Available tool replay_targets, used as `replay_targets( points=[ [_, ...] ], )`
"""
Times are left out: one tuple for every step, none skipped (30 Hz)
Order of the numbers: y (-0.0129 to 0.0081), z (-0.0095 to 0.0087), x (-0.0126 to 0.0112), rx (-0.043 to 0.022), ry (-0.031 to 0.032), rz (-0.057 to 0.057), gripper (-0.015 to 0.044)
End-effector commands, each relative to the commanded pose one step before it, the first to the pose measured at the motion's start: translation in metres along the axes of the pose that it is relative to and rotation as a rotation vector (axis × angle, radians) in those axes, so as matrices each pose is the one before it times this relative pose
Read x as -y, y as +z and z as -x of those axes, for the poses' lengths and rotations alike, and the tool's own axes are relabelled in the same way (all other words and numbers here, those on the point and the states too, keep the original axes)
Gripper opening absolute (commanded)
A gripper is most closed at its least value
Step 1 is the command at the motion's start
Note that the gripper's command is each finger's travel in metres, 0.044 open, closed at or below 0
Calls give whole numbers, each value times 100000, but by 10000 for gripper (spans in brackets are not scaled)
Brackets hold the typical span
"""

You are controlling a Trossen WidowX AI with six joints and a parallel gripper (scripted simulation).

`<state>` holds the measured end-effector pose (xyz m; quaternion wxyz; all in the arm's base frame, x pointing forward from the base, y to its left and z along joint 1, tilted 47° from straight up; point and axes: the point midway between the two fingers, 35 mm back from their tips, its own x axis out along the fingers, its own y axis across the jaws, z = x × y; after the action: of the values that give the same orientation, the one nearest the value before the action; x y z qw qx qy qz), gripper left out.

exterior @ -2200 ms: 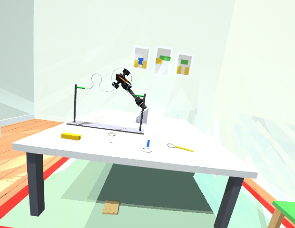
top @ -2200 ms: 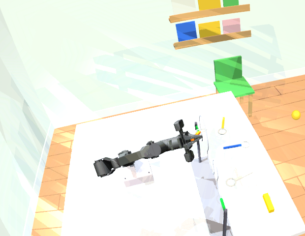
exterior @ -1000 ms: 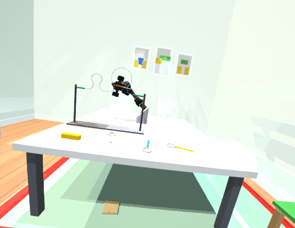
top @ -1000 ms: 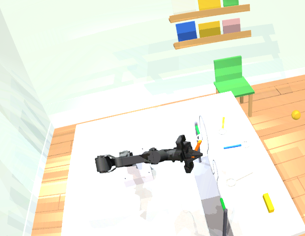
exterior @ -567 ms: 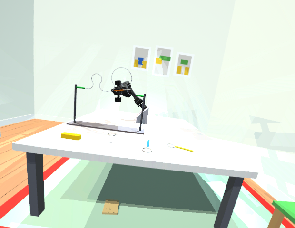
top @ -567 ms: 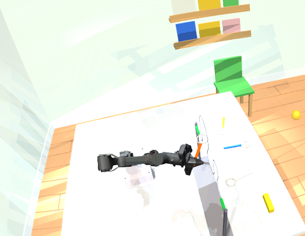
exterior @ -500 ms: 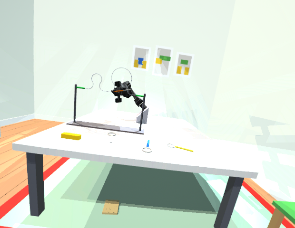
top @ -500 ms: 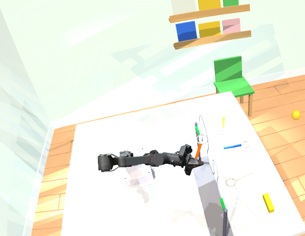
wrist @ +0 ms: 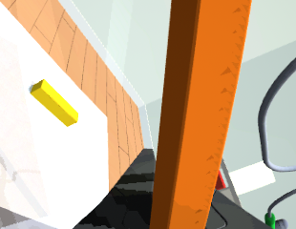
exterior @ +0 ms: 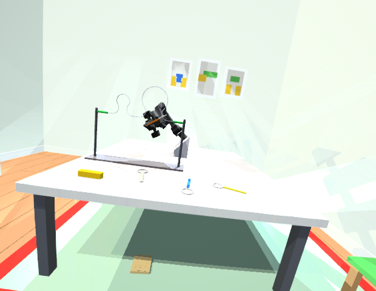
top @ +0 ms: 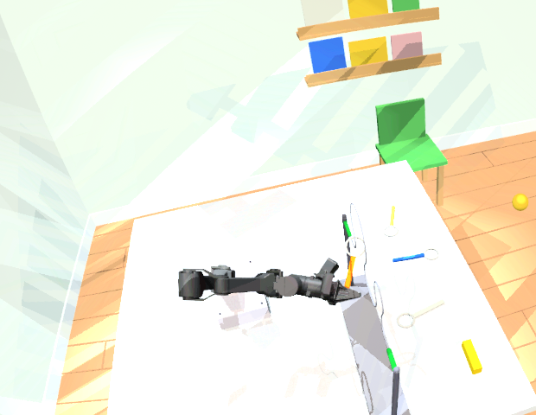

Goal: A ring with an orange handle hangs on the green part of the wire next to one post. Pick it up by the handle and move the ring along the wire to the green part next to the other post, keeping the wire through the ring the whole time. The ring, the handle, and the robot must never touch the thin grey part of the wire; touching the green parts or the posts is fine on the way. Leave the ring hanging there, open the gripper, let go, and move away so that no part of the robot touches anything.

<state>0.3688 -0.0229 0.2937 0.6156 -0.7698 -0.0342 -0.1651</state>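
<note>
My gripper point(top: 351, 292) point(exterior: 156, 120) is shut on the orange handle point(top: 349, 272) point(exterior: 153, 120) point(wrist: 205, 114), which fills the middle of the wrist view. The handle's white ring point(top: 362, 250) sits around the wire just past the green part point(top: 347, 227) point(exterior: 177, 122) by the right-hand post point(exterior: 181, 147). The thin grey wire point(exterior: 154, 86) point(wrist: 268, 134) loops and waves from there to the other green part point(top: 390, 356) point(exterior: 102, 111) at the left-hand post point(exterior: 96, 134) point(top: 395, 388). I cannot tell whether the ring touches the wire.
The posts stand on a dark base strip point(exterior: 131, 162). Spare rings with yellow point(top: 392, 216) point(exterior: 233, 189), blue point(top: 407, 257) point(exterior: 188, 182) and white point(top: 427, 309) point(exterior: 141, 176) handles and a yellow block point(top: 471, 355) point(exterior: 90, 173) point(wrist: 54, 102) lie on the table beyond it.
</note>
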Motion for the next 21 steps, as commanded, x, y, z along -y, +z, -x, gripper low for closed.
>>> replay_targets(
  points=[
    [4, 276, -1841, -1346, 4778, -9228, -150],
    [3, 52, -393, -283, 990, -2186, -150],
    [2, 52, -397, -286, 999, -2208, -150],
    [4, 53, -401, -289, 1009, -2230, -150],
    [4, 54, -404, -292, 1016, -2248, -150],
    [4, 54, -406, -294, 1021, -2260, -150],
    [3, 54, -407, -295, 1024, -2265, -150],
    [1, 53, -408, -295, 1024, -2266, -150],
    [3, 54, -406, -294, 1019, -2255, -150],
    [4, 54, -404, -292, 1013, -2240, -150],
    [3, 53, -402, -291, 1007, -2227, -150],
    [2, 53, -401, -289, 1004, -2220, -150],
    [1, 52, -400, -289, 1003, -2217, -150],
    [3, 53, -397, -286, 993, -2196, -150],
    [3, 53, -394, -283, 982, -2172, -150],
    [3, 52, -391, -281, 974, -2153, -150],
    [2, 51, -389, -279, 968, -2141, -150],
    [1, 51, -389, -278, 966, -2136, -150],
    [3, 51, -384, -273, 948, -2097, -150],
    [3, 50, -377, -267, 927, -2051, -150],
    [3, 50, -371, -262, 910, -2014, -150]
  ],
)
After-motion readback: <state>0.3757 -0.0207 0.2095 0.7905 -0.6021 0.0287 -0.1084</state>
